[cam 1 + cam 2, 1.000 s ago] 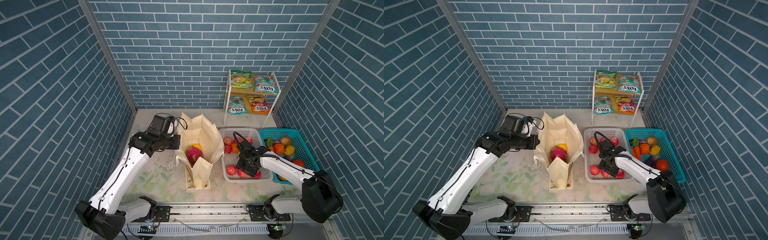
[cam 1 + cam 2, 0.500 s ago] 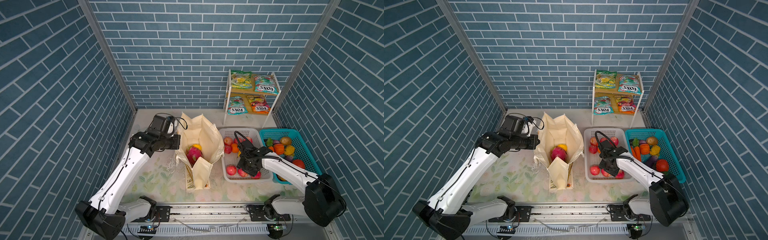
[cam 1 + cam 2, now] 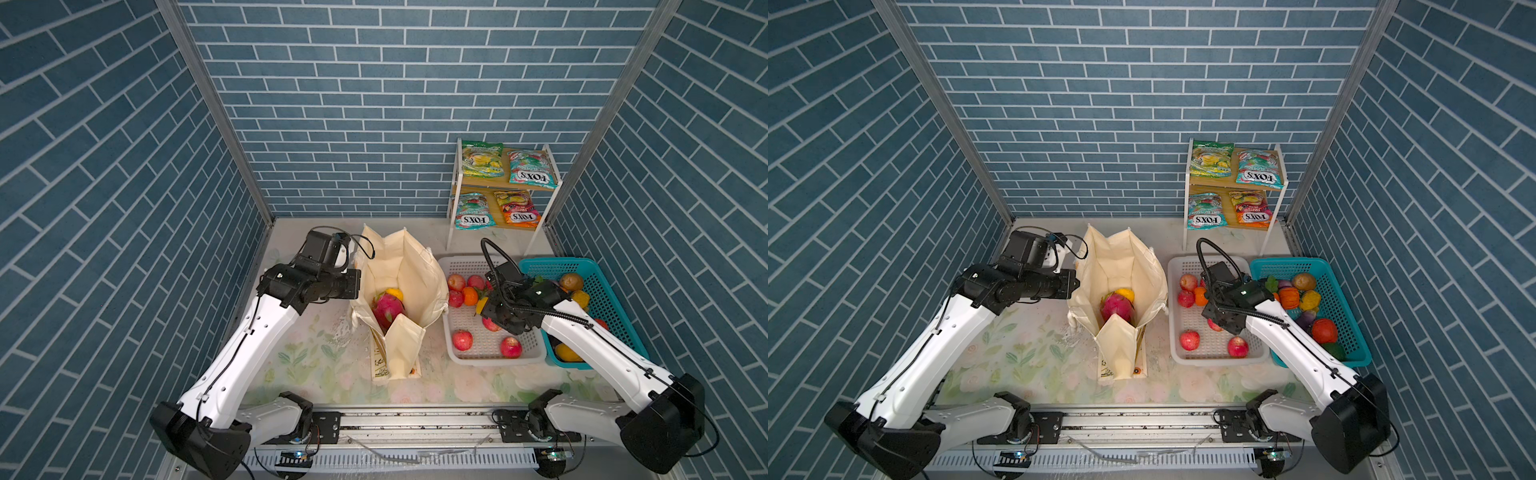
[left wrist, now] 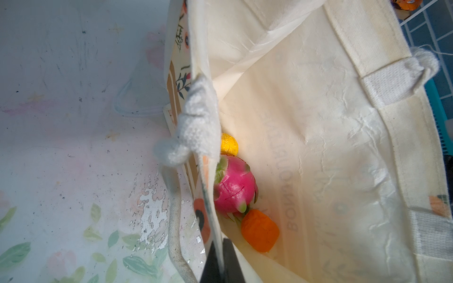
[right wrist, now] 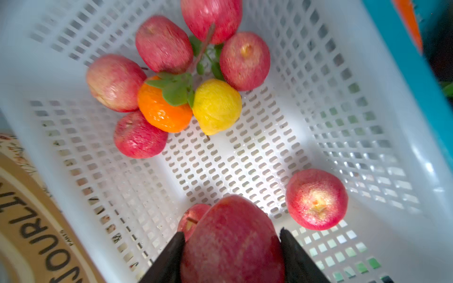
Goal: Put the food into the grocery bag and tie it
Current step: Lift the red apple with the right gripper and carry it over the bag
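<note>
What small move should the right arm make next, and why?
Probably lift the right gripper straight up, clear of the white basket: its jaws are closed on a red apple, and the left gripper pinches the grocery bag rim, so its mouth stands open.

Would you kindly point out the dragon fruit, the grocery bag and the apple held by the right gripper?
dragon fruit (image 4: 234,188): left wrist view, middle of its pink skin.
grocery bag (image 3: 417,270): a top view, inner cream wall.
apple (image 5: 232,242): right wrist view, its red middle.
</note>
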Robot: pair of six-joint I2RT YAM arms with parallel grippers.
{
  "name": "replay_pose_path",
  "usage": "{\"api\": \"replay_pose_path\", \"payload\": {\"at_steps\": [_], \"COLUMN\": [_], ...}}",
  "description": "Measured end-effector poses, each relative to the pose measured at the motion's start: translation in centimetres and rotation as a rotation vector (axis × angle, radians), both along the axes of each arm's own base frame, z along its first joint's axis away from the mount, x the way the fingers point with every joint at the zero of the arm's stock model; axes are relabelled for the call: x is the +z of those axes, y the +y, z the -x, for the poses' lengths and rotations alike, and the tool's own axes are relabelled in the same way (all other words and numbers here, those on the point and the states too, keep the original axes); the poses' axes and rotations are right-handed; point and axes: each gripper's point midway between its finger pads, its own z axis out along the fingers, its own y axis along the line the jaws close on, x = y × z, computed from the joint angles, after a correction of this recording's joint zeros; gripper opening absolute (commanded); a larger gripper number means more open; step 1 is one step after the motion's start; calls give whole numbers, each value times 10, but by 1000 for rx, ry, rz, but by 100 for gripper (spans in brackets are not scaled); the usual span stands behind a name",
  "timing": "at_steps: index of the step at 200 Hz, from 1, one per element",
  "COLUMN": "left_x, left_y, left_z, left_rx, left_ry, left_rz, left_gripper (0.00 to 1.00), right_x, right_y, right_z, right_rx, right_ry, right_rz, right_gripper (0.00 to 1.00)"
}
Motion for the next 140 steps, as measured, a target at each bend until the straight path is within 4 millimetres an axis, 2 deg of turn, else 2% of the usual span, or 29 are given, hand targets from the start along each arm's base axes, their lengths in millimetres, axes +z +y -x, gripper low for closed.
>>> {"api": "replay_pose_path", "payload": {"at_steps": [38, 72, 111, 140], "left_x": [0, 0, 0, 0], "left_y": [0, 0, 0, 0], "left_z": [0, 0, 0, 0], "left_rx": [0, 0, 1, 1], "left_ry": [0, 0, 0, 0], "left_rz": [0, 0, 0, 1], "left_gripper": [0, 0, 0, 0], "right_x": [58, 116, 149, 177], "right_y": [-2, 13, 41, 67], "right_z": [-16, -34, -42, -44], "right_rx": [40, 134, 242, 327], "right_ry": [-108, -225, -288, -349], "right_rz": [11, -21, -132, -200], "right_gripper": [48, 46, 40, 40]}}
